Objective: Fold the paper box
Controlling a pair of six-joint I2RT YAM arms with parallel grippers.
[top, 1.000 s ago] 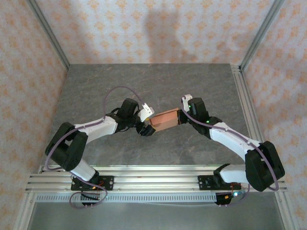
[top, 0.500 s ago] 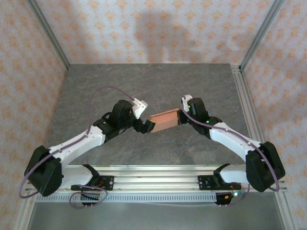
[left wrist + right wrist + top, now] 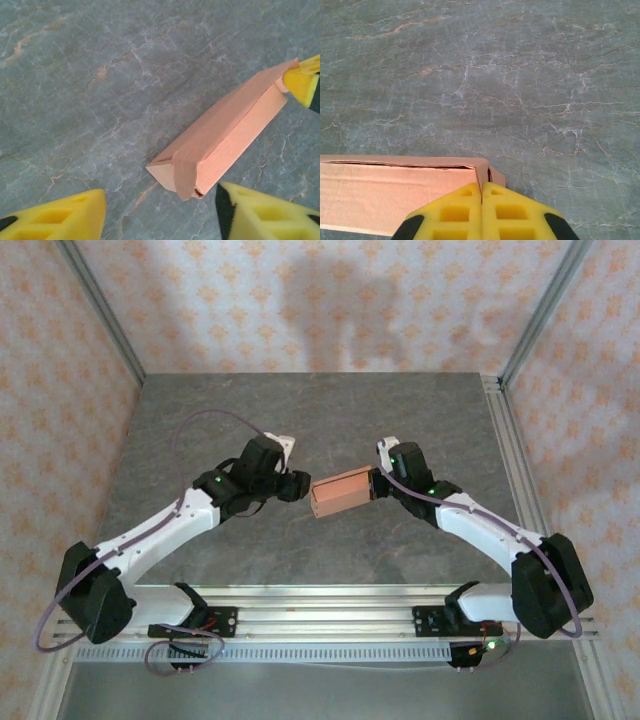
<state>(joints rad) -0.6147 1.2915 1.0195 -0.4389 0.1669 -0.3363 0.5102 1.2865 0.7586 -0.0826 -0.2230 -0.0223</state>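
Salmon-orange paper box (image 3: 342, 492), folded up, one end in right end effector (image 3: 481, 187)

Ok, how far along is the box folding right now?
Done: the paper box is already a closed long shape. In hand: the right jaws are shut on its far end; the left jaws stand open near the other end. Left: that end's flap shows a small gap, probably needing tucking.

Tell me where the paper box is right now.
In the top view the paper box is at centre between the grippers, its right end pinched by the right gripper, its left end just ahead of the open left gripper.
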